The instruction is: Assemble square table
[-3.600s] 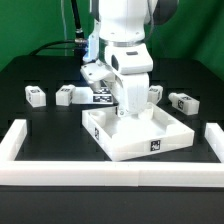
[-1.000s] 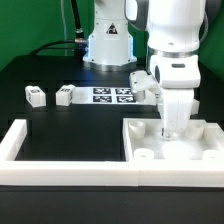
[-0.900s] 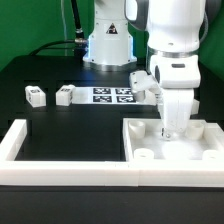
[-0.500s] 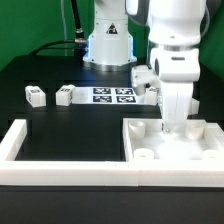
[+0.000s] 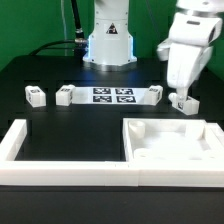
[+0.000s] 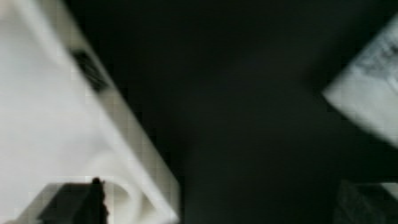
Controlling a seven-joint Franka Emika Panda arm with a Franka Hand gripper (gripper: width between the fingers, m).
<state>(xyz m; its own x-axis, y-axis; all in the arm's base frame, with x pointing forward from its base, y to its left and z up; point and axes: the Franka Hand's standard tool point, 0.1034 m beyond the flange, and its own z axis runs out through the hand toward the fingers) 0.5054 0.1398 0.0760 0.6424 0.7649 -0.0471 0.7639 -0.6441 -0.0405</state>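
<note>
— Where is the square slab?

— Flat on the table, rim up, at about four o'clock in the exterior view. It lies against the front run of the border wall. Nothing is gripping it.

— And the claw?

— Up at two o'clock, clear of the slab and hovering just above the nearest leg block. The wrist view is blurred, but its dark fingertips stand wide apart with only the slab's edge and black table between them. So it is spread and holds nothing.

— The other legs?

— At nine o'clock the outermost leg block sits near the second leg block. The fourth leg block is just beside the marker board, on its three o'clock side.
</note>
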